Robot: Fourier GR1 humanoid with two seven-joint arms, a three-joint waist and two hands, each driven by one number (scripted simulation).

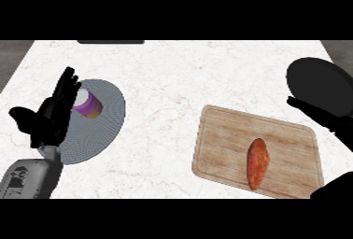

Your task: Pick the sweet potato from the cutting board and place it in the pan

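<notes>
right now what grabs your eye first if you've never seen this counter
The orange sweet potato lying lengthwise on the wooden cutting board at the lower right. Next, the black pan at the far right edge, and the left robot hand resting open in front of a grey plate.

Wood-grained cutting board (pixel 228 140), marbled stone-like counter (pixel 193 70), seemingly matt black pan (pixel 318 86).

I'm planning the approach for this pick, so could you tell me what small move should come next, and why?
Probably bring the right hand, a dark shape at the lower right edge, left over the sweet potato. It lies untouched on the cutting board, the pan sits beyond it, and the left hand rests open far away.
</notes>
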